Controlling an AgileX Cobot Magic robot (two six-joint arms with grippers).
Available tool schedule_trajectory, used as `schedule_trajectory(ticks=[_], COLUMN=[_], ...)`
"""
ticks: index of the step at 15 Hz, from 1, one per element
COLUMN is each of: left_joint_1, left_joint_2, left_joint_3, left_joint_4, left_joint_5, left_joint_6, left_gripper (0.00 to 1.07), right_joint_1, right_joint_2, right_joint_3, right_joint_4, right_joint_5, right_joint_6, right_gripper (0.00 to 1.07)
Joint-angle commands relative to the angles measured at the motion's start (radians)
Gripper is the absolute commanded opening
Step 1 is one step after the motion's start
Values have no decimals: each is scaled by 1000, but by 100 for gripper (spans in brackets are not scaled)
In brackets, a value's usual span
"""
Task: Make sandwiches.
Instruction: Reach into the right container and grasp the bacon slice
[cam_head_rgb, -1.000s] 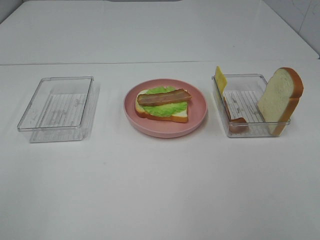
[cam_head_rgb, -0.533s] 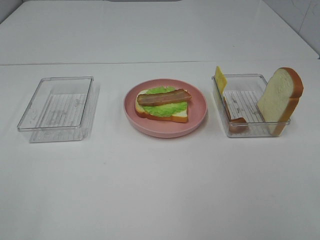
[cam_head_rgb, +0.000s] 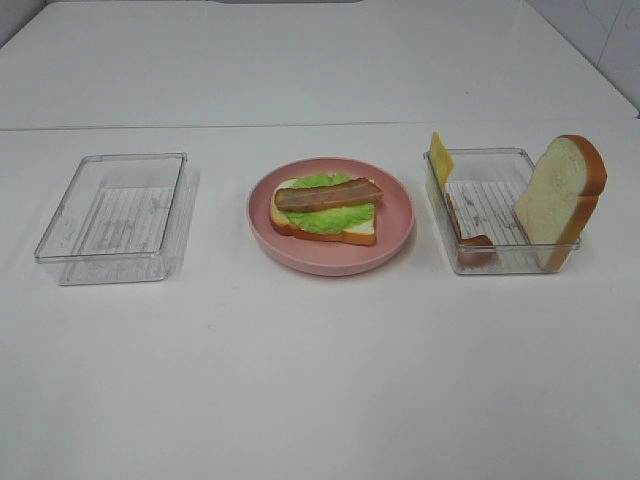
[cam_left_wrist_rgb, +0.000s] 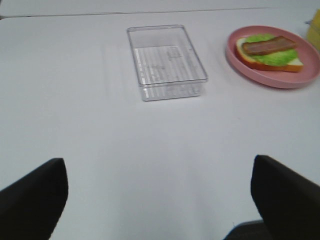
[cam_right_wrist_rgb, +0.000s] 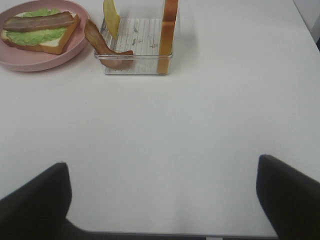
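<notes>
Left gripper: fingers spread wide, nothing held, poised well above the table, facing a clear tray.

Right gripper: equally wide, nothing held, facing a second clear tray.

Sandwich, part-built: bread slice, lettuce and bacon strip, stacked on a pink plate at table centre.

At the plate's 3 o'clock, the second tray held a cheese slice, a loose bacon strip and an upright bread slice leaning at its 3 o'clock wall. The first tray sat at 9 o'clock.
</notes>
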Motion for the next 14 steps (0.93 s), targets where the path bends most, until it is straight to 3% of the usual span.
schedule_trajectory(ticks=[1, 3, 14], left_joint_1=[90, 118, 110], left_joint_2=[-22, -22, -18], left_joint_3=[2, 2, 2], left_joint_4=[-12, -28, -28], left_joint_5=[-2, -2, -3], left_joint_6=[8, 35, 35], left_gripper=[91, 91, 91], right_joint_1=[4, 4, 4], right_joint_2=[-26, -26, -26], right_joint_3=[4, 4, 4], right_joint_4=[0, 0, 0], right_joint_5=[-5, -5, -5], right_joint_6=[7, 7, 7], right_gripper=[98, 98, 98])
